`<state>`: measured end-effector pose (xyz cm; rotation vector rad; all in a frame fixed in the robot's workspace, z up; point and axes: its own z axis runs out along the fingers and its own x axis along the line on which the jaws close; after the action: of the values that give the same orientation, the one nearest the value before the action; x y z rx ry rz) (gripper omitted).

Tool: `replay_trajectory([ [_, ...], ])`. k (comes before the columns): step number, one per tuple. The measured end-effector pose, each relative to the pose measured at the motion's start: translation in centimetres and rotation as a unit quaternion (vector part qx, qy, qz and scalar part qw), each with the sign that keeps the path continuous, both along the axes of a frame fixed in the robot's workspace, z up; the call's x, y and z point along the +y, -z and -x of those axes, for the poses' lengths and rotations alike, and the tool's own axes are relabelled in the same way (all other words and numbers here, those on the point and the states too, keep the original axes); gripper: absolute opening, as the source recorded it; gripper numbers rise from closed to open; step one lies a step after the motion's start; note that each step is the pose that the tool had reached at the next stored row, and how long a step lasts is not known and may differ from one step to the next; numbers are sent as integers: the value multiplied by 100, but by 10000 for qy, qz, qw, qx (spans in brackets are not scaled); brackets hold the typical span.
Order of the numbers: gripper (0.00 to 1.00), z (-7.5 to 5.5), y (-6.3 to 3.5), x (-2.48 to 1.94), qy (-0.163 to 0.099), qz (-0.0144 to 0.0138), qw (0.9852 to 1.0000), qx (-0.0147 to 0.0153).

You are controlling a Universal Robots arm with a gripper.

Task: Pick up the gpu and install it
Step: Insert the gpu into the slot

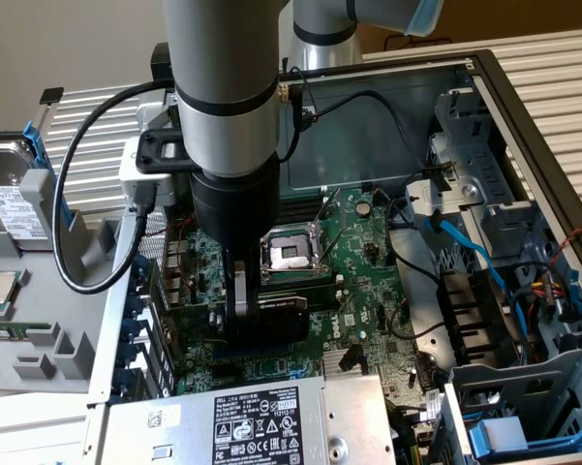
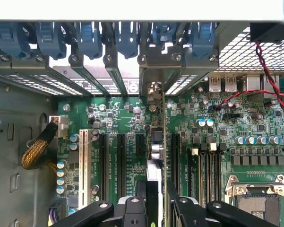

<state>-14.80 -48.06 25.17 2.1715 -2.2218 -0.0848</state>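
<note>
The gpu (image 1: 286, 318) stands on edge over the green motherboard (image 1: 363, 281) inside the open computer case, its black shroud toward the exterior view's right. My gripper (image 1: 240, 295) is shut on it from above. In the wrist view the gpu (image 2: 155, 156) appears edge-on between my gripper's (image 2: 157, 191) two black fingers (image 2: 141, 189). It runs along the expansion slots (image 2: 120, 156), with its silver end bracket (image 2: 153, 91) against the rear slot openings. Whether its edge sits in a slot I cannot tell.
The CPU socket (image 1: 289, 254) lies just beside the card. A power supply (image 1: 261, 417) borders the near side. Blue slot latches (image 2: 127, 35) line the rear wall. Red wires (image 2: 269, 71) and a braided cable (image 2: 38, 149) flank the slots. A drive cage (image 1: 523, 407) fills the exterior view's right.
</note>
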Motion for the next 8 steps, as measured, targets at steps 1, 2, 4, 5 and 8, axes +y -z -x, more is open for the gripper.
replay_trajectory([
  [1,27,0,0,0,0,0,10000,0],
  [2,27,0,0,0,0,0,10000,0],
  [4,27,1,2,0,0,0,10000,0],
  [5,27,1,5,0,0,0,10000,0],
  [8,27,1,6,0,0,0,10000,0],
])
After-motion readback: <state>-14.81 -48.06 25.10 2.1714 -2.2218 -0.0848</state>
